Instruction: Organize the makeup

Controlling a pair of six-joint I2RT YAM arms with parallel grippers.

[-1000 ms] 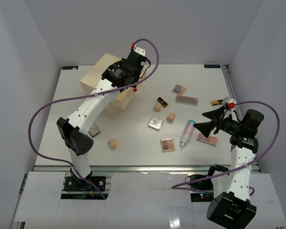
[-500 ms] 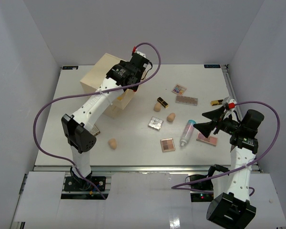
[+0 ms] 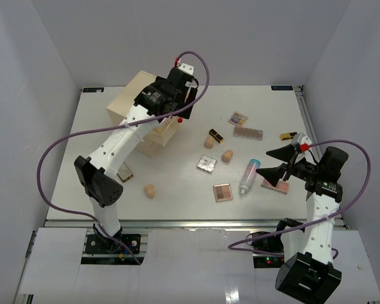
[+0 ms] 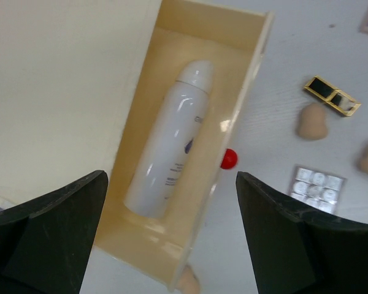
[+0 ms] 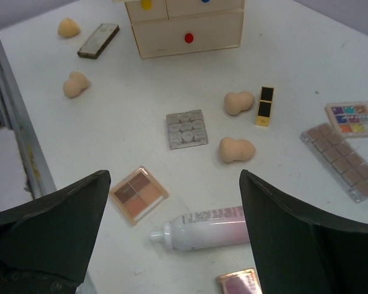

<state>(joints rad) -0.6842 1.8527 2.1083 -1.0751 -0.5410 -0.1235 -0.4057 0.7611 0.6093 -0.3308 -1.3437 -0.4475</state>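
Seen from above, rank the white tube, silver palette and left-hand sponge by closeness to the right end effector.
1. white tube, just beside the right end effector.
2. silver palette, in the centre.
3. left-hand sponge, far across, near-left.

Both of my arms are built alike. The left arm (image 3: 117, 147) and the right arm (image 3: 318, 229) have smooth white link shells between chunky black joint housings. A purple cable (image 3: 207, 75) loops off the left one, and a second purple cable (image 3: 370, 166) off the right, where I see a small red tab (image 3: 304, 147) by the wrist. The left gripper (image 4: 172, 177) and the right gripper (image 5: 175, 174) carry matte black, wedge-shaped fingers (image 5: 49, 226).
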